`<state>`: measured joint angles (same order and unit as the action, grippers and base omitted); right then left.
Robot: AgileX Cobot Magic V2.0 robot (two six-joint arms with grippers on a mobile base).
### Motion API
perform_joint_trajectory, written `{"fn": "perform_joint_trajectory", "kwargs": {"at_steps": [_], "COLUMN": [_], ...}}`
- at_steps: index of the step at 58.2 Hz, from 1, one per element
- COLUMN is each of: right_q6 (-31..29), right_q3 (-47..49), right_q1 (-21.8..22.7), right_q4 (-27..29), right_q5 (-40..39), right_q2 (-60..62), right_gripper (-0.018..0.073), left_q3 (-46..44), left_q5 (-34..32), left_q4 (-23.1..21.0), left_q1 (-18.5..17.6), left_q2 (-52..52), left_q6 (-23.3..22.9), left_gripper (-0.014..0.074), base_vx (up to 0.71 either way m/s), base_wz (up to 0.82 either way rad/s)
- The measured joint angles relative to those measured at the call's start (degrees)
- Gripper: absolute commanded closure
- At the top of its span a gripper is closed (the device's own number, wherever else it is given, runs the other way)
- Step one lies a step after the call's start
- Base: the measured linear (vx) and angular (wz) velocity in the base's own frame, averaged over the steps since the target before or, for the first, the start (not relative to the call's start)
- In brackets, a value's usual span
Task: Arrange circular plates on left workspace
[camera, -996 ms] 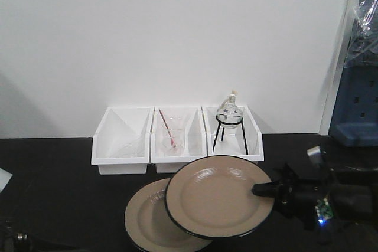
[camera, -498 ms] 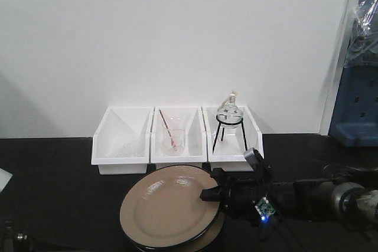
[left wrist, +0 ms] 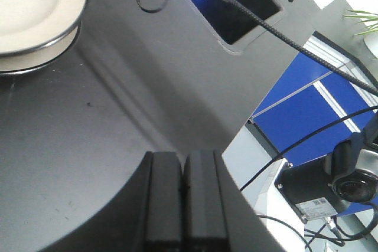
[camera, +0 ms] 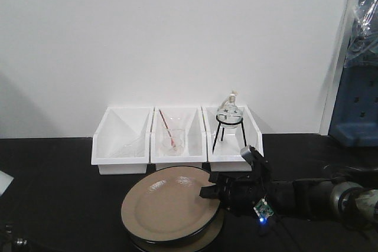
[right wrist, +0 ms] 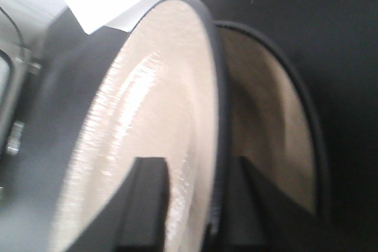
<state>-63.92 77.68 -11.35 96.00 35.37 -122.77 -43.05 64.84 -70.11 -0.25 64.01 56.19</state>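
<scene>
Exterior front-facing: I log right gripper (camera: 208,192) pinching rim of upper plate (camera: 168,208), tilted above lower plate (right wrist: 266,122), stacking step; next I'd level, lower, release; left gripper (left wrist: 183,159) pressed together, empty.

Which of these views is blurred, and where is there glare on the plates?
Right wrist view: blurred throughout, with streaky glare washing the upper plate pale. Front view: fairly sharp, only a small highlight on that plate's face. Left wrist view: sharp, but the plate is overexposed in the top-left corner.
</scene>
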Motion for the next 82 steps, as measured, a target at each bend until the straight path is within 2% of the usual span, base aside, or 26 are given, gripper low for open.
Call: {"fn": "perform_joint_trajectory", "kwargs": {"at_steps": [8,20,31,34,38,41,46,51,59,66,70,74,82], "right_q6": [-8.98,-20.47,-24.79,-24.93,-24.73,-23.22,-19.15,-13.87,-3.36,8.53,14.57,20.24,26.03], "right_q3": [0.0,0.02,0.02,0.02,0.02,0.02,-0.4,-1.67,-4.95,-9.4,-12.82,-17.56,-27.89], "right_q1": [0.0,0.0,0.24,0.66,1.11,1.35,1.39,1.39,1.39,1.33,1.33,1.33,1.33], "right_q4": [-1.38,-1.57,-1.46,-1.57,-3.18,-5.55,-9.73,-15.95,-27.74,-38.27,-43.58,-49.05,-56.74], "right_q5": [-4.06,-10.94,-19.36,-20.97,-21.95,-22.13,-21.85,-20.23,-14.79,-9.84,-8.26,-7.67,-8.36], "right_q2": [0.0,1.56,5.19,6.52,8.88,10.82,14.82,19.48,28.38,36.86,40.68,45.59,55.29], "right_gripper": [0.0067,0.0057,0.0069,0.0096,0.0175,0.0255,0.0419,0.0575,0.0564,0.0563,0.0563,0.0563,0.0563], "left_q3": [0.0,0.0,0.0,0.0,0.0,0.0,0.0,0.0,0.0,0.01,0.01,-0.33,-3.07], "left_q5": [-0.17,-0.22,0.07,0.52,1.69,2.08,1.87,-0.43,-8.29,-17.3,-23.36,-27.54,-34.02], "left_q4": [0.0,0.05,0.31,0.73,2.96,6.66,16.17,30.79,54.24,67.28,69.77,70.11,67.42], "left_q1": [0.0,0.0,0.0,0.0,0.0,-0.06,-0.08,-0.08,-0.08,-0.08,-0.08,-0.08,-0.08], "left_q2": [0.0,0.0,0.0,0.0,0.0,0.18,1.39,3.32,5.81,6.88,6.82,6.74,4.77], "left_q6": [-0.23,-0.47,-0.66,-0.81,-3.04,-7.05,-13.97,-24.0,-37.68,-48.2,-52.76,-56.19,-58.06], "left_gripper": [0.0597,0.0597,0.0597,0.0597,0.0597,0.0597,0.0597,0.0597,0.0597,0.0597,0.0596,0.0596,0.0596], "base_vx": [0.0,0.0,0.0,0.0,0.0,0.0,0.0,0.0,0.0,0.0,0.0,0.0,0.0], "base_wz": [0.0,0.0,0.0,0.0,0.0,0.0,0.0,0.0,0.0,0.0,0.0,0.0,0.0]}}
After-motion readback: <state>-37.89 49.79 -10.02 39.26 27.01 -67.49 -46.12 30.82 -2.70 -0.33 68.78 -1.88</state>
